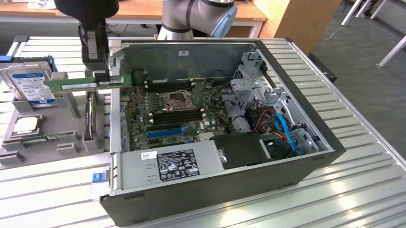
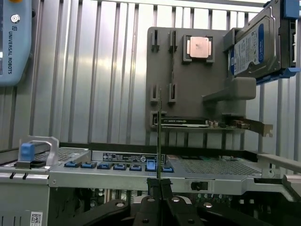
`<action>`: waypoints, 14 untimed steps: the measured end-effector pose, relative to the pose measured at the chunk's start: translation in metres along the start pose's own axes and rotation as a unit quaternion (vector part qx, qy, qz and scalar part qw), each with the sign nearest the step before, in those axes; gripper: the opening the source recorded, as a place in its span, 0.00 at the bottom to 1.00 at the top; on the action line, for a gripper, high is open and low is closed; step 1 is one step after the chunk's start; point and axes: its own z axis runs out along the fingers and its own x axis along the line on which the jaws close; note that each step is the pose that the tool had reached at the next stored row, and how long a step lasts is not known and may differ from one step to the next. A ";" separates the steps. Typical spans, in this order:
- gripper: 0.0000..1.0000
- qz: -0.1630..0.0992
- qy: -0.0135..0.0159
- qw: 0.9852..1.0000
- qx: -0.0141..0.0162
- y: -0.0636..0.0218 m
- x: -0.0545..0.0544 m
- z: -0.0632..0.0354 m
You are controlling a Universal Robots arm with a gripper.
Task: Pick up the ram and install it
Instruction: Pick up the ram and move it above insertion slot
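While the gripper (image 1: 101,75) clamps the ram (image 1: 79,85) at the open computer case's (image 1: 266,185) edge, the grey holder (image 1: 70,142) keeps a hard drive (image 1: 28,85) and processor (image 1: 25,124) — a pendant (image 2: 14,42) reads "UNIVERSAL ROBOTS"

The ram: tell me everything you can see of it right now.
The ram is a long, narrow green circuit-board stick with pale labels along its face. It hangs roughly level in the air, standing on edge, clamped from above by the tool. It is over the grey parts holder, at the exterior view's left of the open computer case, and touches nothing else. The wrist view shows it edge-on.
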 end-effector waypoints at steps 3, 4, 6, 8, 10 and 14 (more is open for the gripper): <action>0.11 0.000 0.000 1.000 0.000 -0.0069 0.000 -0.0003; 0.11 0.000 0.000 1.000 0.000 -0.0092 0.000 -0.0005; 0.11 0.000 0.000 1.000 0.000 -0.0136 0.000 -0.0007; 0.11 0.000 0.000 1.000 0.000 -0.0186 0.001 -0.0009; 0.11 0.000 0.000 1.000 0.000 -0.0230 0.001 -0.0011; 0.11 0.000 0.000 1.000 0.000 -0.0322 0.001 -0.0016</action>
